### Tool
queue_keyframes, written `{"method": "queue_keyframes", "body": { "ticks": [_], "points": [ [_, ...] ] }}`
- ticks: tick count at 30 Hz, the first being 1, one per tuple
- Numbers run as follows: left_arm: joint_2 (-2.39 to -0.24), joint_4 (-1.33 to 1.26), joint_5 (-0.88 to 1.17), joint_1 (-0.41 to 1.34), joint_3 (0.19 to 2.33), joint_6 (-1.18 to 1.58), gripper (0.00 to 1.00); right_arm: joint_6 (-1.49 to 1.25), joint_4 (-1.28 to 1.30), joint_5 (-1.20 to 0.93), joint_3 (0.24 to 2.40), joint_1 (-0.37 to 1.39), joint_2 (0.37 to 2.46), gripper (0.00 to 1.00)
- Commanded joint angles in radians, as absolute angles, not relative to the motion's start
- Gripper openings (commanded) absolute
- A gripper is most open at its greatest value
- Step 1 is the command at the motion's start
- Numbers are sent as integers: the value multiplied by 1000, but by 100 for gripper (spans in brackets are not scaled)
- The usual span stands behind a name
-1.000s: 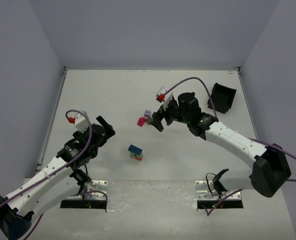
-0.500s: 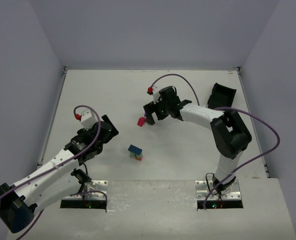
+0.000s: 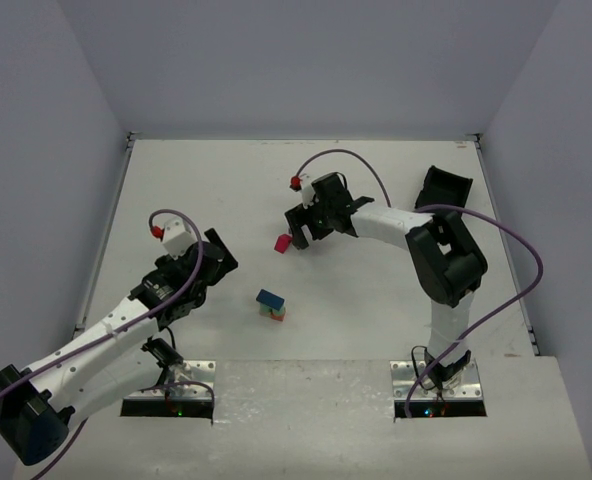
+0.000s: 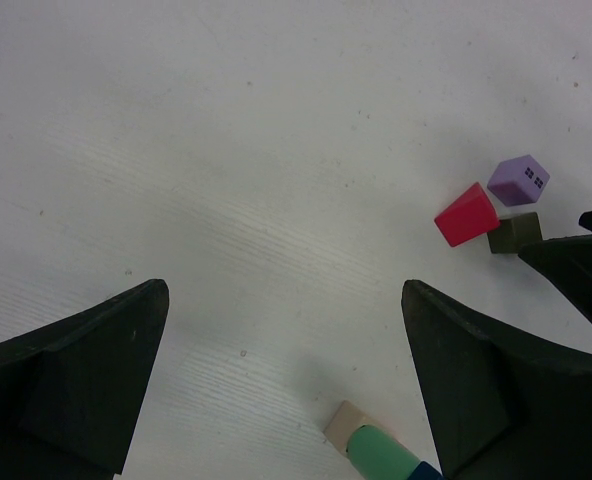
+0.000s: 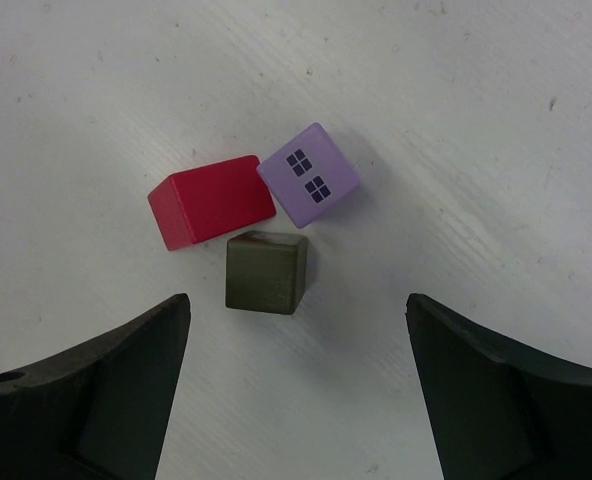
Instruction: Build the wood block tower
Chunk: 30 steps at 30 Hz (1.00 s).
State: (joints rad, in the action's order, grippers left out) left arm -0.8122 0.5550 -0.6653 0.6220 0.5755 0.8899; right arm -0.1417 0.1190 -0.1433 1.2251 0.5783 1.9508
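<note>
Setting: robotics lab test cell. Plain pale walls (image 3: pixel 306 60) are enclosing a white table (image 3: pixel 206 190); cabled left arm (image 3: pixel 96 342) and right arm (image 3: pixel 442 262) are standing bolted at its near edge.

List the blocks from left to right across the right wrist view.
red block → olive block → purple block, the one with the window marks on top.
</note>
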Motion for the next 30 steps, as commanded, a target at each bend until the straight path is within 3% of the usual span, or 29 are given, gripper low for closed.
{"method": "queue_keyframes", "body": {
  "ticks": [1, 5, 10, 17, 26, 30],
  "points": [
    [-819, 509, -667, 618, 604, 873, 100, -100, 50, -174, 1228, 589, 1980, 86],
    [-819, 508, -666, 618, 604, 874, 100, -83, 29, -178, 1221, 601, 2001, 84],
    [-817, 503, -660, 618, 609, 874, 100, -59, 15, -148, 1203, 628, 2000, 70],
    [-813, 482, -646, 617, 611, 865, 100, -37, -25, -135, 1163, 644, 1980, 30],
    [-836, 367, -468, 618, 639, 740, 100, 106, -172, -158, 1029, 655, 1816, 22],
    [-855, 277, -322, 618, 651, 674, 100, 153, -223, -267, 960, 657, 1688, 22]
  ]
}}
